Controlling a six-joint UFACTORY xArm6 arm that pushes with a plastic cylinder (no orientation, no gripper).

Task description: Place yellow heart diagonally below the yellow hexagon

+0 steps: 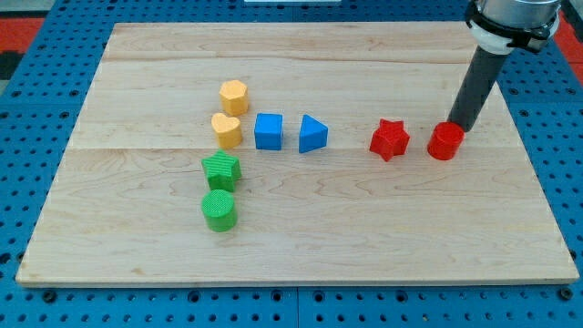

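The yellow heart (pixel 227 130) sits on the wooden board (pixel 301 64), directly below and almost touching the yellow hexagon (pixel 233 97), left of centre. My tip (pixel 455 125) is far to the view's right, right behind the red cylinder (pixel 445 141) and touching or nearly touching its top edge. The rod (pixel 475 87) slants up to the view's top right corner.
A blue cube (pixel 269 131) stands just right of the yellow heart, then a blue triangle (pixel 312 134). A red star (pixel 389 139) is left of the red cylinder. A green star-like block (pixel 221 169) and a green cylinder (pixel 219 210) lie below the heart.
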